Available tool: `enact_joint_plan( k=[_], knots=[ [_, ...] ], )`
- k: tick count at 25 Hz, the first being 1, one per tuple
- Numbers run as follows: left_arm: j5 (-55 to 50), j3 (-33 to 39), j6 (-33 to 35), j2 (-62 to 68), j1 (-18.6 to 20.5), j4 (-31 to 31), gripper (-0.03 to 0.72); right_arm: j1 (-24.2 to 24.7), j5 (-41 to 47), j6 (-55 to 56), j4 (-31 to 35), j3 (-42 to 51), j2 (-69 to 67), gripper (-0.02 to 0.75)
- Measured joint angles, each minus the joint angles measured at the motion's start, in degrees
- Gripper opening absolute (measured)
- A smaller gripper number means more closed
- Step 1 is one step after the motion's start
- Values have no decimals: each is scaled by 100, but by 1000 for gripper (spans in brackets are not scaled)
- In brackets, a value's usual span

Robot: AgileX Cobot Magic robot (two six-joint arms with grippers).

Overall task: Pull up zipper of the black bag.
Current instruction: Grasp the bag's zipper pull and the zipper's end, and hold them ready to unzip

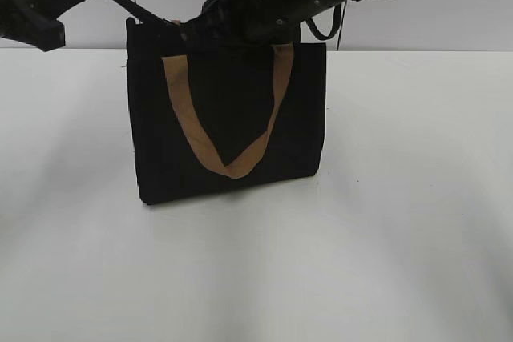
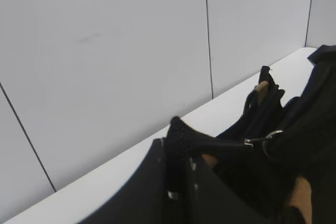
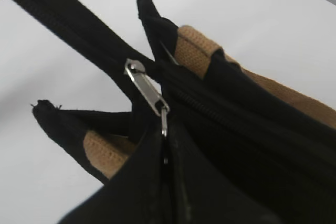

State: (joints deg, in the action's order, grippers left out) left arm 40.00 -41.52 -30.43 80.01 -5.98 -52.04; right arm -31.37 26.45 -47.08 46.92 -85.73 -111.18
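Note:
The black bag point(image 1: 232, 118) stands upright on the white table, a tan strap handle point(image 1: 232, 164) hanging down its front. My left gripper point(image 1: 138, 15) is up and to the left of the bag's top left corner. In the left wrist view, it point(image 2: 178, 153) is shut on the black fabric end tab of the zipper point(image 2: 181, 132), which stretches taut to the right. My right gripper point(image 1: 200, 28) is over the bag's top. In the right wrist view, it point(image 3: 168, 148) is shut on the tip of the silvery zipper pull point(image 3: 149, 94). The zipper line point(image 3: 210, 109) runs back along the top edge.
The white table point(image 1: 401, 238) spreads all round the bag. A white panelled wall point(image 2: 105, 51) stands close behind. A black cable loop point(image 1: 325, 30) hangs from the right arm above the bag's right corner. Tan strap ends point(image 3: 197, 51) flank the zipper.

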Motion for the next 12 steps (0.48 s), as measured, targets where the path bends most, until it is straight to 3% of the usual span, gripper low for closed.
enact_joint_plan(
  k=[12],
  knots=[
    [-339,10,0,-246,-17,-94,21,74,205,431,-239,-11,17,-15]
  ],
)
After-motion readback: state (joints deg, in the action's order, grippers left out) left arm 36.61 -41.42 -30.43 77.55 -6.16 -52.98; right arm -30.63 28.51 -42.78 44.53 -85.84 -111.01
